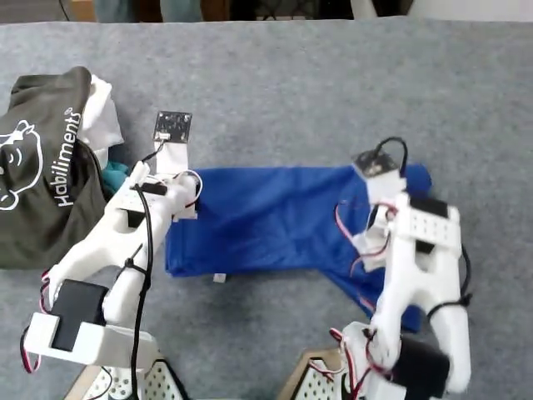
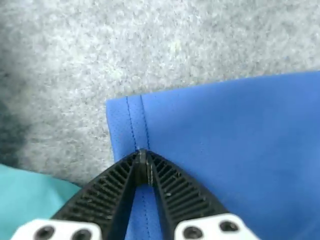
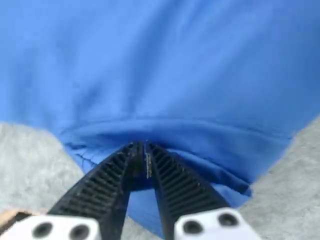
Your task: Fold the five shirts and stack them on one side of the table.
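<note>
1. While it lies partly folded at the middle of the table (image 1: 333, 83), the blue shirt (image 1: 266, 221) is pinched at both ends, likely ready for the next fold.
2. Left gripper (image 2: 142, 159), nine o'clock edge: jaws closed on the stitched hem corner.
3. Right gripper (image 3: 141, 150), three o'clock end: jaws closed on a bunched fold.
4. At ten o'clock, a dark shirt (image 1: 42, 167) tops a heap of others.

I count four garments: one blue shirt (image 1: 275, 221), one dark shirt (image 1: 42, 167), one white piece (image 1: 102, 112) and one teal piece (image 1: 117, 173) (whether those two are shirts, I cannot tell). Two grippers: left gripper (image 2: 142, 157), right gripper (image 3: 140, 150).
</note>
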Controlling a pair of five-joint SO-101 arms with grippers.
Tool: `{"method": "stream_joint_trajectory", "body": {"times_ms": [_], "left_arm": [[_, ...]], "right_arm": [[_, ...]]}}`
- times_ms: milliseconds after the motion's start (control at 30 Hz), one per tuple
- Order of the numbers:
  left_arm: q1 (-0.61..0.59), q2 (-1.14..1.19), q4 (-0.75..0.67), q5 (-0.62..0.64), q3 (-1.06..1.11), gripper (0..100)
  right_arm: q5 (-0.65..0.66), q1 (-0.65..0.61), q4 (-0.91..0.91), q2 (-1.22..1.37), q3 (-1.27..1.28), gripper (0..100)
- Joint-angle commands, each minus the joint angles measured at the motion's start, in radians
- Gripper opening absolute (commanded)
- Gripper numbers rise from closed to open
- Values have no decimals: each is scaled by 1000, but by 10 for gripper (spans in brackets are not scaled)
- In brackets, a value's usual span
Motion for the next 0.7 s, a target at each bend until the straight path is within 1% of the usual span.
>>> {"method": "stream_joint_trajectory", "body": {"times_ms": [0, 167, 267, 333, 400, 500, 567, 667], "left_arm": [[-7, -5, -12, 12, -36, 29], [-4, -5, -8, 12, -31, 29], [-2, -5, -6, 14, -30, 29], [-2, -5, -6, 38, -30, 29], [-7, -5, -6, 61, -30, 29], [-7, -5, -6, 66, -30, 29], [-7, -5, -6, 66, -30, 29], [-5, -5, -6, 64, -30, 29]], "right_arm": [[71, -9, 25, -114, 77, 14], [150, -9, 218, -329, 94, 14], [166, -9, 319, -467, 31, 14], [163, -9, 342, -518, -22, 14], [157, -9, 331, -513, -58, 14], [138, 3, 262, -452, -70, 14], [106, 29, 166, -387, -67, 14], [101, 86, 5, -262, -48, 14]]}}
